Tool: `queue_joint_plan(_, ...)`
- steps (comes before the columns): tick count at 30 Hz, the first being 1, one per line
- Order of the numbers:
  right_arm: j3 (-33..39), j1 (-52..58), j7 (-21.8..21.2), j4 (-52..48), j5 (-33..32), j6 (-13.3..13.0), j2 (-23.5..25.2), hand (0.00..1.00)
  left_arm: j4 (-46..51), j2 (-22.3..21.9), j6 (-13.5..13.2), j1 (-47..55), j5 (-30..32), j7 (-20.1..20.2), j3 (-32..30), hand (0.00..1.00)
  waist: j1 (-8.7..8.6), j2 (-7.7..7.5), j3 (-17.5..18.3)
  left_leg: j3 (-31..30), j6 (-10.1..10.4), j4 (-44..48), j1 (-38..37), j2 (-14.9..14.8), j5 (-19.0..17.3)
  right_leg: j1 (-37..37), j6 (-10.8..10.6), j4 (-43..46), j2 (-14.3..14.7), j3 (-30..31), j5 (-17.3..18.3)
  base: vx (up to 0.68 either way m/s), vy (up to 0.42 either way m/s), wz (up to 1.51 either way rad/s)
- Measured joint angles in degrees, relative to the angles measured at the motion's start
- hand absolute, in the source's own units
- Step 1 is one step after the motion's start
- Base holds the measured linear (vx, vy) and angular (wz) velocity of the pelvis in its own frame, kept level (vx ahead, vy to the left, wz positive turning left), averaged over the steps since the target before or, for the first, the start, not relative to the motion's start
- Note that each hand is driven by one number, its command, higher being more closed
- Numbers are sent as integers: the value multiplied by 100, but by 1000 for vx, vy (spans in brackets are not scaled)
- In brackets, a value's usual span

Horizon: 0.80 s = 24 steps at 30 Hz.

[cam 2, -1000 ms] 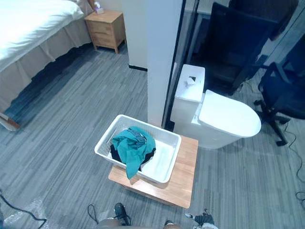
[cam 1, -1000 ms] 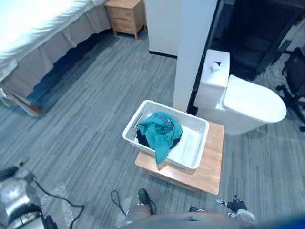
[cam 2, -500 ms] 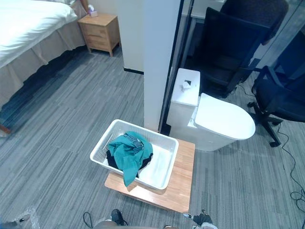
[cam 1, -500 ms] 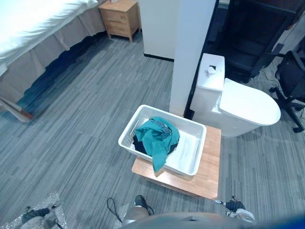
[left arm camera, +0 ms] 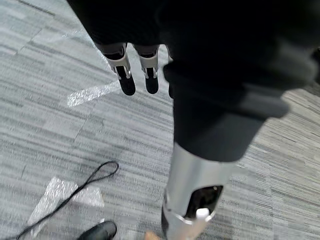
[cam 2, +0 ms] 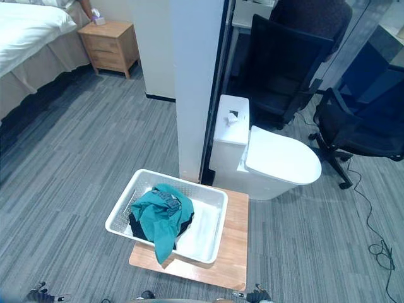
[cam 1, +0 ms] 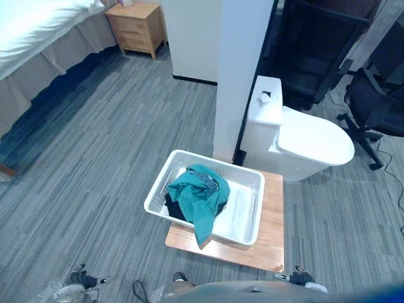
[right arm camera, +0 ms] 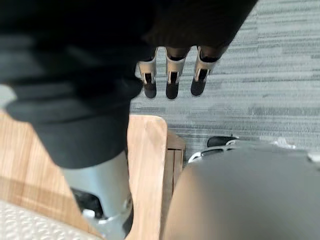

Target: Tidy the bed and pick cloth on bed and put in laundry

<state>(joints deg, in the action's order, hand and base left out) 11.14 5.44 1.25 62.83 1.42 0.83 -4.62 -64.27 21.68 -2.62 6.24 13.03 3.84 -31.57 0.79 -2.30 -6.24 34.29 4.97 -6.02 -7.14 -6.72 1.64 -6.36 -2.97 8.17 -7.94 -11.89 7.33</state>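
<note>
camera shifted | cloth [cam 1: 199,197] stays in basket [cam 1: 161,186] | left hand [left arm camera: 123,75], right hand [right arm camera: 172,80]: fingers straight, empty | laundry step likely done

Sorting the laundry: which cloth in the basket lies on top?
The teal cloth; it covers the black cloth and hangs over the basket's near rim.

We have open grey floor [cam 1: 88,158] to the left of the white laundry basket [cam 1: 245,211], clear as far as the bed [cam 1: 31,44] and the nightstand [cam 1: 136,25]. Nothing hangs over the basket. Teal cloth [cam 1: 199,196] heaps its left half, and its right half is bare. Just behind it, a white pillar [cam 1: 243,63] and a toilet [cam 1: 309,142] block the far side. The wooden bench [cam 1: 273,221] keeps a bare strip on the right.
</note>
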Motion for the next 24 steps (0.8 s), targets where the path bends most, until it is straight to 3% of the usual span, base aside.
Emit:
queue_joint_plan(6, 175, -2, -30, -2, -2, 7, -3, 0, 0, -783, 93, 146, -3, -9, 8, 0, 2, 103, 67, 140, 12, 31, -95, -137, 8, -14, -20, -2, 63, 13, -108, 35, -23, -9)
queue_joint_plan(12, 191, -5, -68, -13, -1, 8, -22, 0, 21, -800, 115, 167, -4, -56, 113, 0, -16, 151, 70, 141, 96, 29, -89, -241, 126, 3, -21, -32, 181, 11, -108, -26, -72, -6)
queue_joint_plan(19, 173, -44, -85, -57, 82, 10, -128, 0, 0, -1000, 123, 170, 186, -56, 522, 0, -38, 303, 69, 136, 38, -6, 51, -229, 278, 99, -23, -231, 187, 11, -98, -113, -37, -8)
queue_joint_plan(22, 165, -68, -85, -55, 218, 27, -107, 0, 5, -977, 121, 165, 213, -70, 645, 0, -55, 231, 78, 129, -24, -11, 138, -115, 361, 115, -79, -348, 58, 6, 171, -188, -52, -2)
queue_joint_plan(24, 169, -103, -83, -54, 218, 42, -140, 0, -7, -1027, 129, 179, 214, -87, 737, 0, -110, 278, 58, 59, -57, -12, 141, -102, 418, 127, -69, -288, 58, -52, 221, -166, -14, 13)
